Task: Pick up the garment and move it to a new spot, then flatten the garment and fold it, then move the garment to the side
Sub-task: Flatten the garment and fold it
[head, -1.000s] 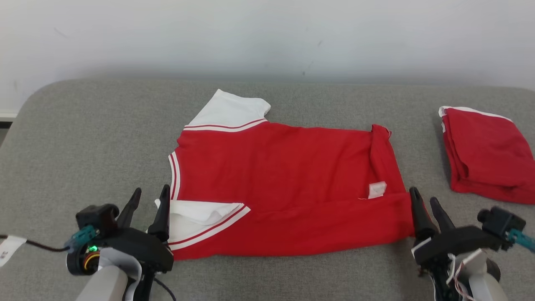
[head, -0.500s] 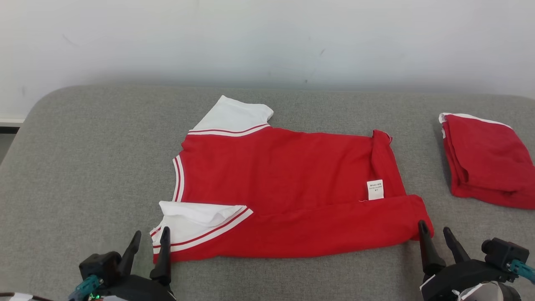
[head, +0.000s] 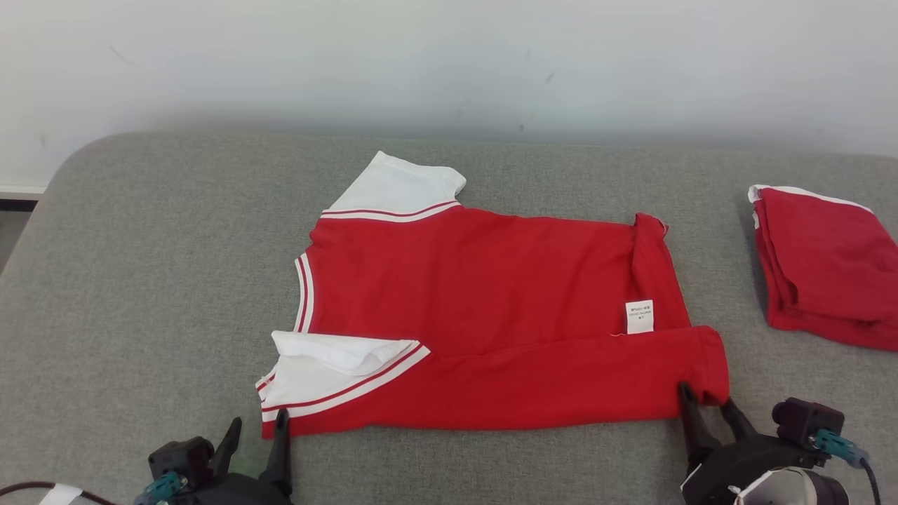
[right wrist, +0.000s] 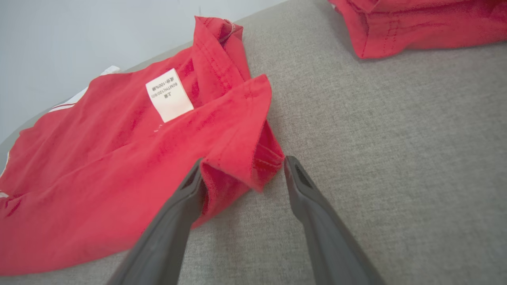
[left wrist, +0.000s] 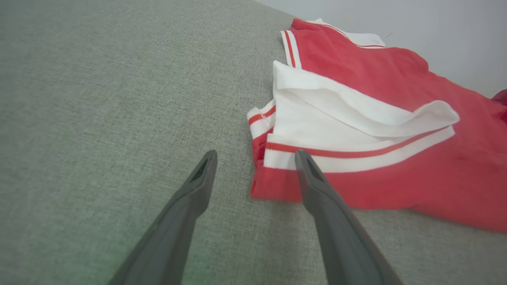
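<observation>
The garment [head: 491, 301] is a red shirt with white, red-striped sleeves, spread on the grey padded table [head: 140, 245] with its near long edge folded over. My left gripper [head: 258, 419] stands open just short of the near-left corner. In the left wrist view the left gripper [left wrist: 256, 157] points at the garment [left wrist: 376, 79], its right finger lying over the hem corner. My right gripper [head: 703, 394] is open at the near-right corner. In the right wrist view the garment's [right wrist: 119, 158] folded corner lies between the open fingers of the right gripper [right wrist: 243, 162].
A second red garment [head: 828, 266], folded, lies at the table's right end, also in the right wrist view [right wrist: 416, 23]. A pale wall runs behind the table. Bare grey surface lies left of the shirt and along the near edge.
Both grippers have drawn back toward the table's near edge, still open. The right one has since edged onto the near-right corner. The white label now lies flat. The camera shifted slightly.
</observation>
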Robot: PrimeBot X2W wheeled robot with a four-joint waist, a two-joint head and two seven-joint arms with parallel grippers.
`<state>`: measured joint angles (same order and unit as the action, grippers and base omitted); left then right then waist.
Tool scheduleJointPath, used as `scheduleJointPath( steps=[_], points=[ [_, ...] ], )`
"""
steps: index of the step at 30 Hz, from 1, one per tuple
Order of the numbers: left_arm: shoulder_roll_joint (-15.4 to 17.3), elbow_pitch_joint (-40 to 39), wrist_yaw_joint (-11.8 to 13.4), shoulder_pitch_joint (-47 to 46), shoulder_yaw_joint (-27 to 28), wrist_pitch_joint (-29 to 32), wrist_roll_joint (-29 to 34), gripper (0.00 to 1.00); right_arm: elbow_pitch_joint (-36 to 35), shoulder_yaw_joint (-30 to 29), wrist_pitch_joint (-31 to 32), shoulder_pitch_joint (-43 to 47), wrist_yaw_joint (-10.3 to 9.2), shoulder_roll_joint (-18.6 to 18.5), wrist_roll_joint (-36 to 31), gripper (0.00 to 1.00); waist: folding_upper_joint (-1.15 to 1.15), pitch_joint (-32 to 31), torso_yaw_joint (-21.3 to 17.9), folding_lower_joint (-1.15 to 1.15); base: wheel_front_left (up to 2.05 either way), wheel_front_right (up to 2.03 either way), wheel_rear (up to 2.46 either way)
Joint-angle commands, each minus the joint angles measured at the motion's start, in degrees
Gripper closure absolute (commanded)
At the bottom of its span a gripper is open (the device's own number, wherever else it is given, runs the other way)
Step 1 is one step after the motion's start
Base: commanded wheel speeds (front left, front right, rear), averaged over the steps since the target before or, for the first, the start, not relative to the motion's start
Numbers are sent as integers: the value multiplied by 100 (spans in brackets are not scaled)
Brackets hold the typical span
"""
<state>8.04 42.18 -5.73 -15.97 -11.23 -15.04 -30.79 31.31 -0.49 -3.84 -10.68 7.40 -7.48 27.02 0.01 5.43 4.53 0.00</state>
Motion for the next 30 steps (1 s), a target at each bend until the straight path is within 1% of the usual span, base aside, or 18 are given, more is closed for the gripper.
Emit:
scheduleJointPath(
  steps=[1,2,3,4,5,10,15,20,21,22,23,24,26,30],
  points=[
    [-44,138,-42,-105,9,-17,36,0,43,134,-86,-55,12,-102,-117,100,-1,-5,12,0,0,0,0],
    [-69,223,-66,-124,24,-17,6,45,70,191,-129,-38,12,-153,-144,100,-1,-5,14,0,0,0,0],
    [-85,283,-73,-169,40,-17,-1,80,94,221,-179,-19,12,-185,-135,100,-1,-5,15,0,0,0,0],
    [-92,313,-81,-210,53,-17,11,96,113,240,-210,0,12,-209,-103,100,-1,-4,13,0,0,0,0],
    [-104,346,-98,-229,69,-18,28,100,132,253,-242,24,12,-245,-62,100,-1,-6,11,0,0,0,0],
    [-112,500,-135,-217,177,-17,60,100,165,356,-334,217,12,-449,58,100,-1,-73,-15,0,0,0,0],
    [-86,446,-173,-59,275,-17,82,100,82,427,-385,371,12,-567,296,100,-1,-110,-45,0,0,0,0],
    [-95,294,-172,31,310,-17,141,100,79,478,-443,364,12,-543,391,100,-1,-96,-91,0,0,0,0],
    [-91,180,-169,65,337,-18,170,100,75,502,-459,349,12,-545,382,41,-1,-85,-97,0,0,0,0],
    [-82,68,-169,104,382,-17,199,91,71,532,-473,334,12,-538,397,0,-1,-73,-102,0,0,0,0],
    [-83,-69,-170,156,416,-17,231,32,59,564,-489,323,13,-536,417,0,-1,-62,-103,0,0,0,0],
    [-93,-249,-171,213,459,-18,271,0,37,589,-505,322,13,-541,426,0,-1,-50,-101,0,0,0,0],
    [-136,-545,-173,346,527,-17,365,0,-31,639,-558,334,13,-589,438,0,-1,-29,-89,0,0,0,0],
    [-186,-789,-170,517,299,-18,474,0,-180,628,-656,360,12,-659,472,0,-1,0,-71,0,0,0,0]
  ],
)
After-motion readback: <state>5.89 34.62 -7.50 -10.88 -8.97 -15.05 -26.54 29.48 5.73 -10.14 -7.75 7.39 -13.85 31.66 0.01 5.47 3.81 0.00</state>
